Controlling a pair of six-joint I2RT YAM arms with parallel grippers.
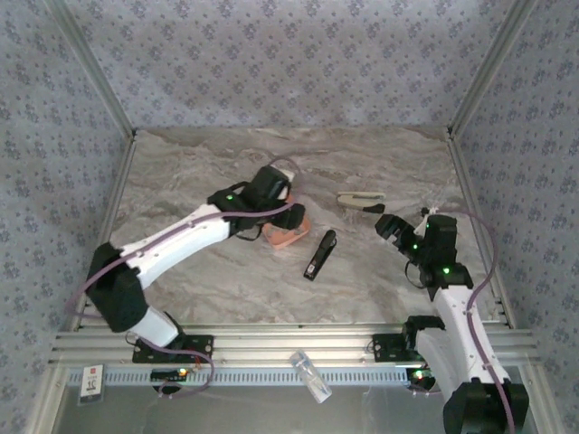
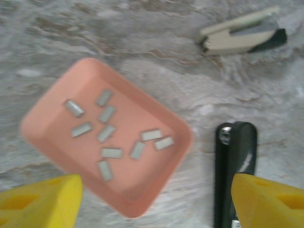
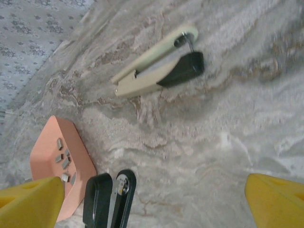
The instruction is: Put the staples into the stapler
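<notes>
Staples (image 2: 107,114), small grey metal strips, lie in a salmon-orange tray (image 2: 47,118) under the wide-open, seemingly empty left jaws, black stapler (image 2: 236,147) at its three o'clock; right jaws gape too.

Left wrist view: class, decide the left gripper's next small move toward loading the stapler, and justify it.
Probably lower the left gripper onto one of the staples in the tray: its fingers stand wide apart above them, holding nothing, and the black stapler lies beside the tray.
</notes>
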